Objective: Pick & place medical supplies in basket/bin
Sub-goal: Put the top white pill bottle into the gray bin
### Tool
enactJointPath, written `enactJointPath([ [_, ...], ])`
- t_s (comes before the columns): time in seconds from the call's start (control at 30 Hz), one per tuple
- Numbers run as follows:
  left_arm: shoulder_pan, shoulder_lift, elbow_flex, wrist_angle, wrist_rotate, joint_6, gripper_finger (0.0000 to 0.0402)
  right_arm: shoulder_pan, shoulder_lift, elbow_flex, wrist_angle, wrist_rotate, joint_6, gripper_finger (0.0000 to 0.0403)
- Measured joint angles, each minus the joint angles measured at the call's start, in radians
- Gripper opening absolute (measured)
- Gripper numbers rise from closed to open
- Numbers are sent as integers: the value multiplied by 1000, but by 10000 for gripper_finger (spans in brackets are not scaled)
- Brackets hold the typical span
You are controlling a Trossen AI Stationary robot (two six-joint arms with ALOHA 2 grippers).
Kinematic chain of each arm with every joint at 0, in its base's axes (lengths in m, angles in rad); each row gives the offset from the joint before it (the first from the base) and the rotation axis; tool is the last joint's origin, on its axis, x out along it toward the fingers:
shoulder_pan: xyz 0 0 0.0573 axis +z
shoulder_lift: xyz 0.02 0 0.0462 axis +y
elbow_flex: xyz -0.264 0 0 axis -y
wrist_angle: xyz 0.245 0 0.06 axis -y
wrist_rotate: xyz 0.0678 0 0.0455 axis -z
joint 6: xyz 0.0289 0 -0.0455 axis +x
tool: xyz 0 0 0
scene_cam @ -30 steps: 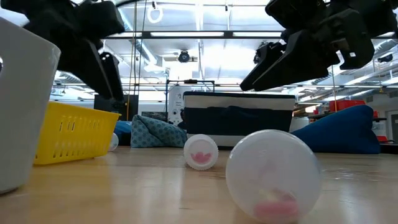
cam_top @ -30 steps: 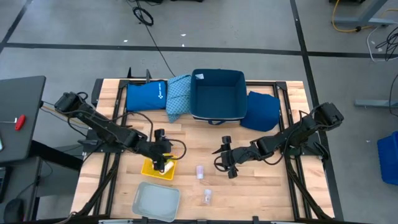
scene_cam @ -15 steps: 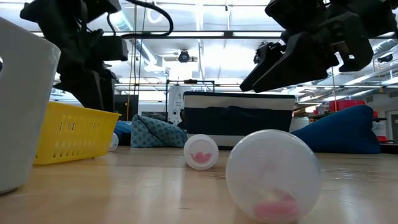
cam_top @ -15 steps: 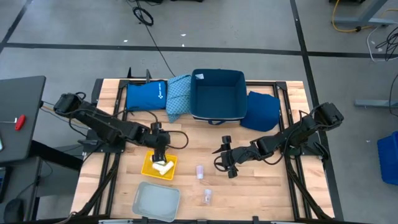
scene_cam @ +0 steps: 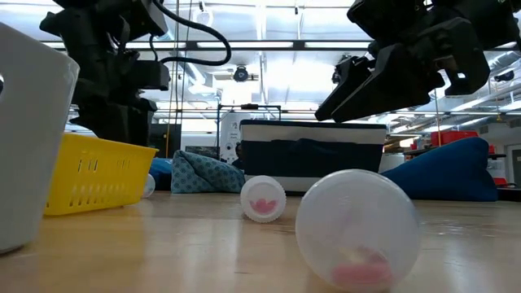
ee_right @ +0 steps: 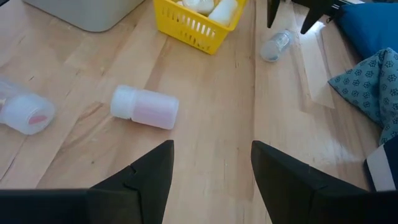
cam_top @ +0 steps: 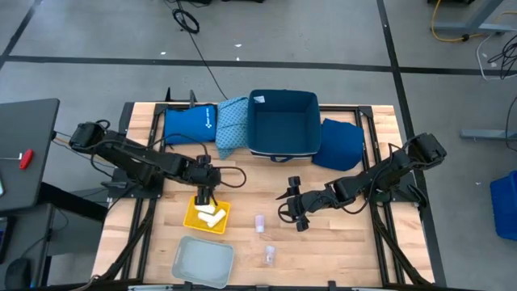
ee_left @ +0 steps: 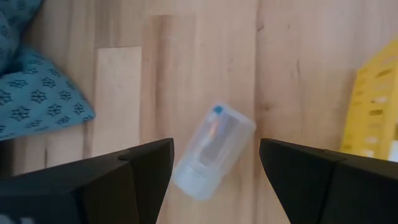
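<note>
While the left arm reaches in from the counter's (cam_top: 339,259) left edge, its left claw (cam_top: 204,187) hangs at the far edge of the small yellow basket (cam_top: 194,220), with its two dark fingers (ee_left: 134,180) spread apart and nothing between them. Seen past those fingers, a clear vial (ee_left: 213,151) lies tilted on the bare wood just under the claw, touching neither finger, with the yellow basket's wall close on one side and the corner of the teal patterned cloth (ee_left: 34,93) on the other. Inside the basket lie a few white tubes (cam_top: 211,216). Nearer the front edge, just beside the basket, sits a pale grey bin (cam_top: 203,260). Along the back of the counter, from left to right, run a blue pouch (cam_top: 187,125), the teal cloth, a large dark blue bin (cam_top: 282,122), and a dark blue cloth (cam_top: 338,143) bunched against the bin's right wall. Right of the yellow basket, two more vials lie on their sides on the open wood, one with a pink fill (ee_right: 145,107) and a second (cam_top: 270,256) closer to the front edge. Above and right of them the right claw (cam_top: 294,205) hovers off the wood, fingers parted and holding nothing, its arm stretching back to the right edge.
</note>
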Motion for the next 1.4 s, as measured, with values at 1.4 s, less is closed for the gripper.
enactJointPath([
  [1.4,-5,113,0,173,-28,42,146,0,0,0,-13,28,5,221],
])
